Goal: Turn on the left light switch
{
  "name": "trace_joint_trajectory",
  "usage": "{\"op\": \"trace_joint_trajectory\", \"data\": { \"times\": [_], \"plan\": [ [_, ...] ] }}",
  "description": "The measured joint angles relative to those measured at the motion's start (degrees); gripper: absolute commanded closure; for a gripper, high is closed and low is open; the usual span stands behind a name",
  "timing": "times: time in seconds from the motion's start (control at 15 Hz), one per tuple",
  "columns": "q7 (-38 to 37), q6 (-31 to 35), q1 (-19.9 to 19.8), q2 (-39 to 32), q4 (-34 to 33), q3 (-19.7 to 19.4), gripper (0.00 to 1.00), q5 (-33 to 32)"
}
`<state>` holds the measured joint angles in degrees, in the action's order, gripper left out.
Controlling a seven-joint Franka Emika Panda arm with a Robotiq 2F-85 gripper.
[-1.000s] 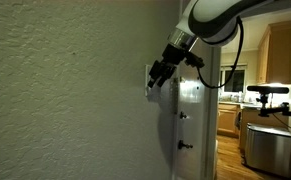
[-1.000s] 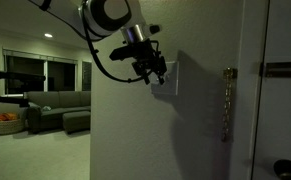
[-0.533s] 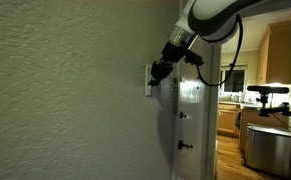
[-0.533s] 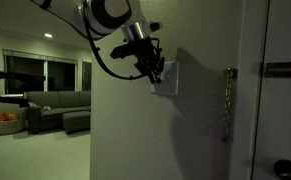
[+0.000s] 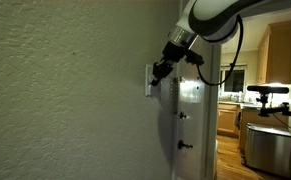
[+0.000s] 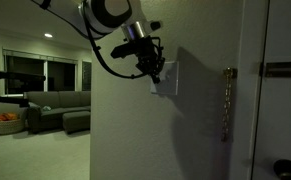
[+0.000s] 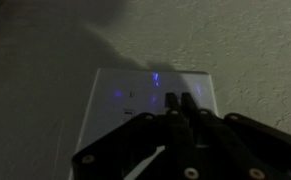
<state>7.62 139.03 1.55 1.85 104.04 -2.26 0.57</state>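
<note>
A small white switch plate (image 7: 125,105) is fixed to the textured wall and shows in both exterior views (image 5: 149,82) (image 6: 169,80). I cannot make out its left light switch from the rest of the plate in this dim light. My gripper (image 7: 181,98) is shut, with its two fingers nearly together and most likely a light switch between them. The fingertips (image 5: 155,72) (image 6: 156,73) point at the plate's face and rest on it or just short of it. In the wrist view the fingers cover the plate's lower middle.
A door with small dark knobs stands at the wall's edge, right of the plate. A kitchen with wooden cabinets (image 5: 280,55) lies beyond it. A sofa (image 6: 55,105) and the door with a chain (image 6: 225,100) flank the wall.
The jaws have gone from open to shut. The gripper has shifted slightly closer to the switch plate.
</note>
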Motion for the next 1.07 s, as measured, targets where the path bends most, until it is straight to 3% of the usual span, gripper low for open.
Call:
{"op": "trace_joint_trajectory", "data": {
  "times": [0.47, 1.07],
  "plan": [
    [5.43, 0.01, -0.24, 1.10, 0.37, -0.05, 0.93, 1.24],
    [6.13, -0.06, -0.27, 1.29, -0.06, -0.05, 0.93, 1.48]
  ]
}}
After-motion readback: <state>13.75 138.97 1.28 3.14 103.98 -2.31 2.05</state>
